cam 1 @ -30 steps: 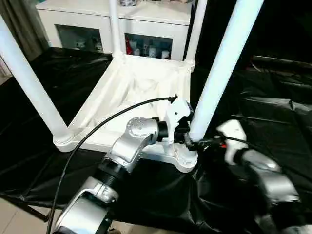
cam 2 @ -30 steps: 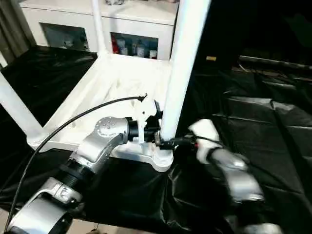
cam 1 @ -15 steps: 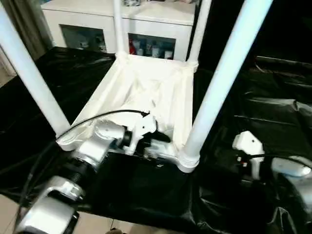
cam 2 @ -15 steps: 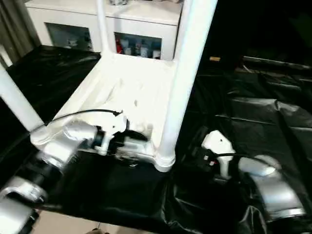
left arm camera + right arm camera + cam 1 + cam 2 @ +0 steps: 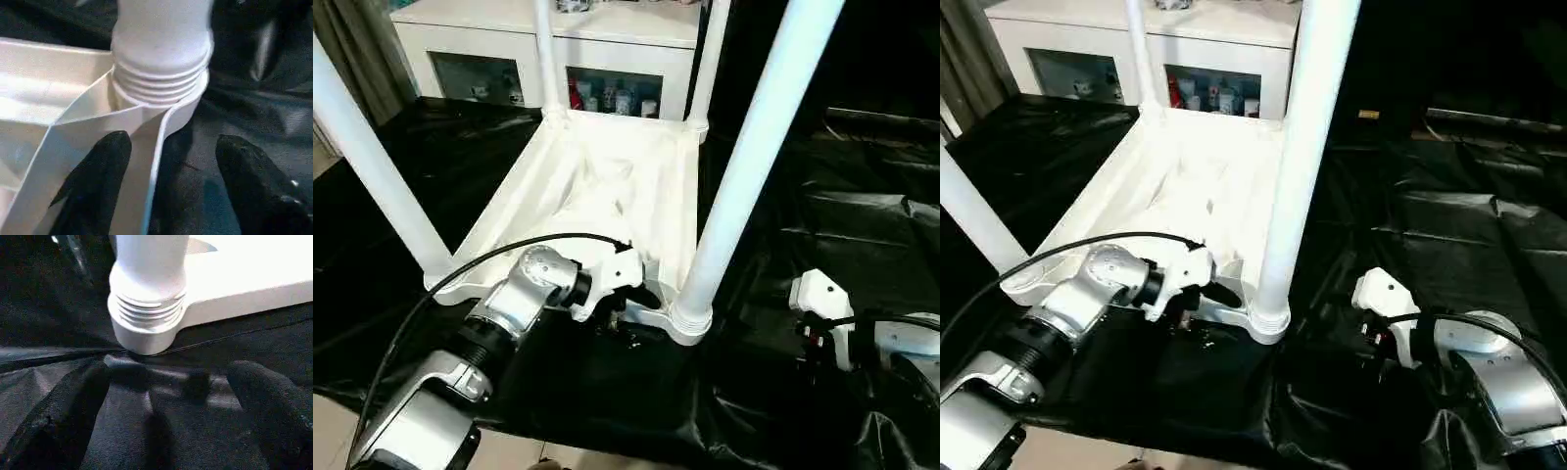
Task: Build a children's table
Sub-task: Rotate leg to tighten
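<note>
Four legs (image 5: 754, 157) socketed; both grippers (image 5: 171, 191) (image 5: 166, 416) spread apart.

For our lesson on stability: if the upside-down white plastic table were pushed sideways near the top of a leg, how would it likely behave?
The white plastic table would probably slide before tipping: its broad top lies flat on smooth black sheeting. It likely feels light, being thin ribbed plastic. The tall near white leg might flex or wobble at its threaded socket.

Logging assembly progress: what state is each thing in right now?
Table top: upside down on black sheet.
Near right leg: upright in its corner socket, threads visible.
Left gripper: open, by that corner's rim.
Right gripper: open, off the leg.
Cabinet: glass doors closed.
</note>
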Controlling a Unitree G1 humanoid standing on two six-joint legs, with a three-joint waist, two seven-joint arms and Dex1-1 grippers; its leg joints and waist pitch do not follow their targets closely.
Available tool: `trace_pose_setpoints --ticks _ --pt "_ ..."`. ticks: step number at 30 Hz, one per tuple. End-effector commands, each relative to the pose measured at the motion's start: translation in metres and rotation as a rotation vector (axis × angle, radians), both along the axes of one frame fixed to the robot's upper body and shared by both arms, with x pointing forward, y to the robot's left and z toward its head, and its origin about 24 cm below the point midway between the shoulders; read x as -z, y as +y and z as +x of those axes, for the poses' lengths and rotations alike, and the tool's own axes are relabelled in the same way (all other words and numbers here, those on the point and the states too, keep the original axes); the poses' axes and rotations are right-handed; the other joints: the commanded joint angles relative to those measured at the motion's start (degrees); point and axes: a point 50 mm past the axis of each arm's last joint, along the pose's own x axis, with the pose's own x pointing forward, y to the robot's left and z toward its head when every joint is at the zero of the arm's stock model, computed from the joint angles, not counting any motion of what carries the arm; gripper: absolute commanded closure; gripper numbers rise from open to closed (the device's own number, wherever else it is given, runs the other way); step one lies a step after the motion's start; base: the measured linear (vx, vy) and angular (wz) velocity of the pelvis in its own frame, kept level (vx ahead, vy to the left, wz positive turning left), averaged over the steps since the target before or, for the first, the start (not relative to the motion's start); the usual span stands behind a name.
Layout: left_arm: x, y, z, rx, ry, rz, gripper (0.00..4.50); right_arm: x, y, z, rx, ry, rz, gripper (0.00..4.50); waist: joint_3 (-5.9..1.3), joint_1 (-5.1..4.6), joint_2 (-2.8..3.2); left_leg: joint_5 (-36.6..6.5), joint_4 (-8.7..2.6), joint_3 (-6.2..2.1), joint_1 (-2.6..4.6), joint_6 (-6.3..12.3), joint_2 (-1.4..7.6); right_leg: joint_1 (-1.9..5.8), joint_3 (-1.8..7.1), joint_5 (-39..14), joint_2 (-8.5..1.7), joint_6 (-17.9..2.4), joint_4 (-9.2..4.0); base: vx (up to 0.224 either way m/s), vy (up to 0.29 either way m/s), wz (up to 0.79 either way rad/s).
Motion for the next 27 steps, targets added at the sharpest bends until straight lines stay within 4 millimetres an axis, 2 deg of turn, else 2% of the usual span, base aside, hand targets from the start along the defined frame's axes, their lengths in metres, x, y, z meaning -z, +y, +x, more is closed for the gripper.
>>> trace_pose_setpoints --ticks 1,6,8,9,10,12,14,21,24,27 --pt "-0.005 -0.003 0.002 -0.031 -0.010 0.026 1.61 -0.002 0.001 0.001 0.001 -0.015 -0.025 0.11 -3.18 0.27 -0.49 -16.1 -4.16 0.10 0.88 2.32 0.54 2.52 0.59 -12.0 -1.34 -14.3 -4.44 0.000 0.000 0.00" --pt "-0.011 -0.006 0.000 -0.061 0.021 0.005 1.89 0.002 0.002 0.000 0.012 -0.011 -0.044 0.11 -3.22 0.29 -0.39 -15.1 -4.12 0.07 0.78 2.59 0.50 2.55 0.54 -11.1 -1.26 -14.6 -4.45 0.000 0.000 0.00" --pt "-0.010 -0.004 0.000 -0.057 0.008 0.028 2.00 0.002 0.002 0.000 0.014 -0.011 -0.043 0.11 -3.20 0.22 -0.40 -15.4 -4.11 0.09 0.72 2.67 0.42 2.55 0.53 -11.4 -1.24 -14.3 -4.52 0.000 0.000 0.00" --pt "-0.010 -0.004 0.000 -0.057 0.005 0.031 2.19 0.002 0.002 0.000 0.014 -0.011 -0.043 0.11 -3.19 0.16 -0.36 -15.9 -4.14 0.06 0.72 2.67 0.38 2.51 0.52 -12.3 -1.21 -13.9 -4.59 0.000 0.000 0.00" --pt "-0.009 -0.002 -0.001 -0.064 0.003 0.043 2.25 0.003 0.003 0.000 0.016 -0.012 -0.043 0.11 -3.21 0.18 -0.10 -16.2 -4.16 0.01 0.79 2.56 0.39 2.47 0.52 -12.6 -1.23 -13.8 -4.59 0.000 0.000 0.00" --pt "-0.010 -0.002 -0.001 -0.071 0.004 0.048 2.31 0.003 0.003 0.000 0.017 -0.012 -0.045 0.11 -3.19 0.09 -0.26 -16.5 -4.20 0.01 0.76 2.38 0.39 2.46 0.52 -13.0 -1.21 -13.5 -4.64 0.000 0.000 0.00" --pt "-0.010 -0.002 -0.001 -0.077 -0.004 0.061 2.38 0.004 0.003 0.000 0.017 -0.012 -0.055 0.11 -3.18 0.12 -0.05 -16.4 -4.25 -0.04 0.75 2.29 0.44 2.44 0.53 -13.1 -1.23 -13.6 -4.62 0.000 0.000 0.00" --pt "-0.010 -0.002 0.000 -0.103 -0.039 0.101 2.95 0.006 0.003 0.000 0.020 -0.020 -0.071 0.11 -3.14 0.08 0.10 -17.0 -4.30 -0.10 0.72 1.87 0.35 2.37 0.51 -13.5 -1.13 -13.0 -4.75 0.000 0.000 0.00" --pt "-0.012 -0.004 0.000 -0.160 -0.028 0.100 3.11 0.008 0.005 0.001 0.031 -0.029 -0.071 0.11 -3.15 0.08 0.17 -17.0 -4.30 -0.10 0.75 1.84 0.35 2.35 0.51 -13.4 -1.15 -13.2 -4.74 0.000 0.000 0.00" --pt "-0.013 -0.003 -0.001 -0.223 -0.011 0.101 3.49 0.010 0.006 0.002 0.036 -0.032 -0.072 0.11 -3.08 0.03 0.20 -16.9 -4.32 -0.08 0.71 1.91 0.36 2.33 0.48 -13.6 -1.13 -13.4 -4.77 0.000 0.000 0.00"
